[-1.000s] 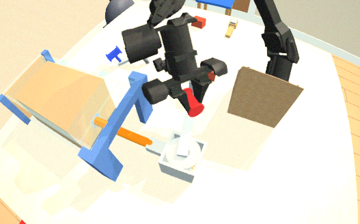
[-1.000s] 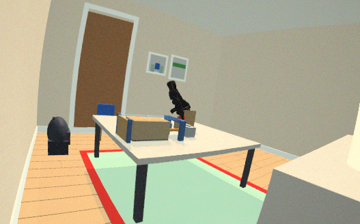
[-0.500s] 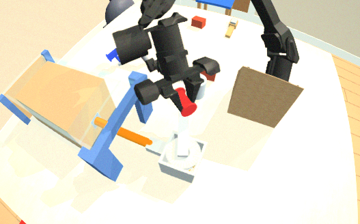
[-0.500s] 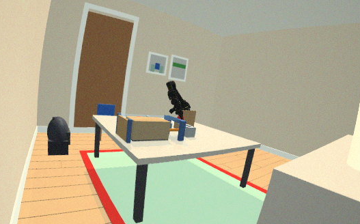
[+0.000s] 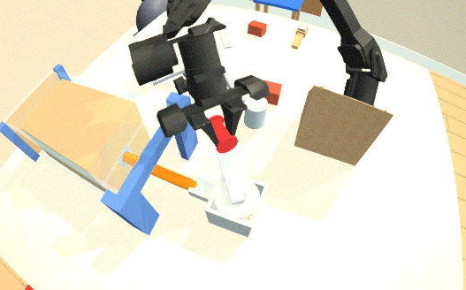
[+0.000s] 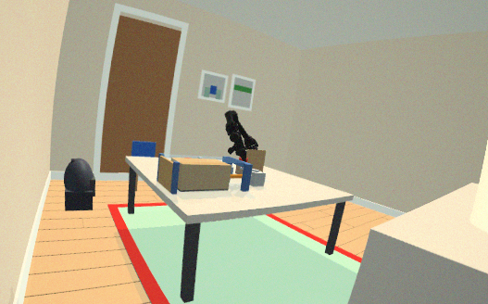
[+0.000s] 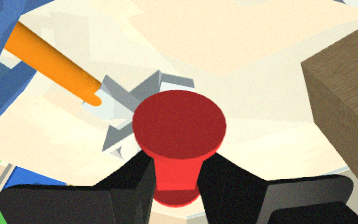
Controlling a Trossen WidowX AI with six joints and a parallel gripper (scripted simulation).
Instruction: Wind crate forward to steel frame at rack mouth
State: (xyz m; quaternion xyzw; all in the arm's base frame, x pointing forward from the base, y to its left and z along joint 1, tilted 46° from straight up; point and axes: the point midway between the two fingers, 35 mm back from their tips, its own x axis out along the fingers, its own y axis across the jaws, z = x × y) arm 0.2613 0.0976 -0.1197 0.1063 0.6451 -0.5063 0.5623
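Note:
The crate (image 5: 74, 121) (image 6: 203, 176) sits flat in the clear-panelled cubby, its front short of the blue frame (image 5: 139, 216) (image 6: 246, 180), with a gap between. An orange strap (image 5: 170, 175) (image 7: 52, 62) runs under the frame to the grey winch (image 5: 228, 223) (image 6: 257, 179). The pale winch handle (image 5: 226, 177) lies across the winch top and points toward the arm; its key is hidden. My gripper (image 5: 224, 133) (image 7: 175, 146) is shut on the handle's red knob (image 5: 226, 144) (image 7: 179, 125), which stands upright between the fingers.
A brown board (image 5: 342, 125) (image 7: 350, 75) stands on the bench right of the winch. A grey cylinder (image 5: 255, 116) and a red block (image 5: 274, 93) are just behind the gripper. Another red block (image 5: 256, 29) and a yellow tool (image 5: 298, 39) lie at the back.

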